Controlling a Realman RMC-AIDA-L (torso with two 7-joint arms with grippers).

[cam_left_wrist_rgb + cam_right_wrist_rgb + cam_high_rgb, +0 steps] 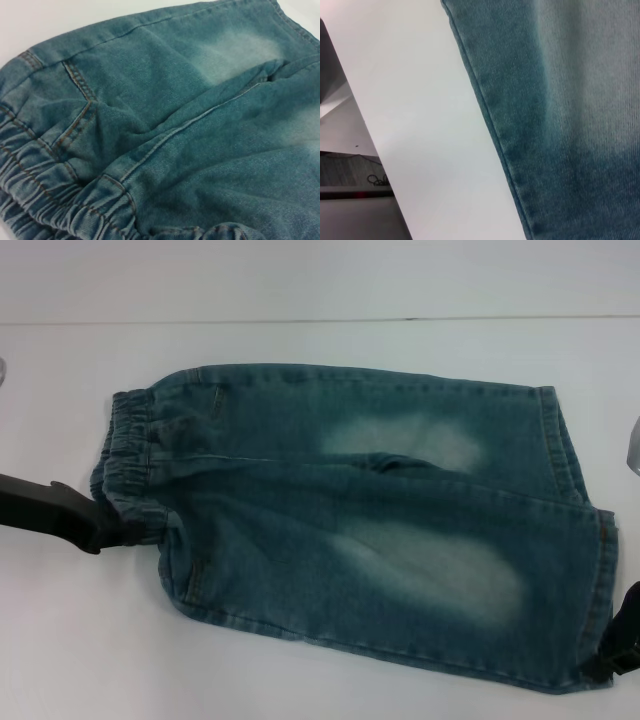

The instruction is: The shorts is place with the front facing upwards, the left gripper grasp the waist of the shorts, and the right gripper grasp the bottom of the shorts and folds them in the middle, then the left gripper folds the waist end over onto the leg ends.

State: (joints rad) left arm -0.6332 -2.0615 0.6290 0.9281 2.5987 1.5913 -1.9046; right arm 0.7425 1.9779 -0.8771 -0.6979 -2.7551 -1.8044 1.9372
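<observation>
Faded denim shorts [350, 520] lie spread flat across a white table [300, 680], filling the centre of the head view, with the gathered elastic waist [130, 455] at centre left and the 2 hemmed leg ends [585, 540] at the right edge of the frame. The cartoon print is not visible.

The left gripper [125, 530] enters from the left edge, its black claw meeting the lower corner of the waistband; it looks closed on the gathered fabric, though the fingertips are buried in the folds. The left wrist view is filled with waistband ruching, a pocket seam and pale worn denim.

The right gripper [612, 660] sits at the lower right corner of the head view, touching the corner of the near leg hem; whether its fingers are open or closed on the cloth cannot be told. The right wrist view shows only a stitched hem edge against the table.

By appearance, the denim is soft but fairly thick and light enough for a pinch grip. It should crease rather than slip. The bunched elastic offers a thick bite; the flat double-stitched hem corners are the firmest hold at the leg end.
</observation>
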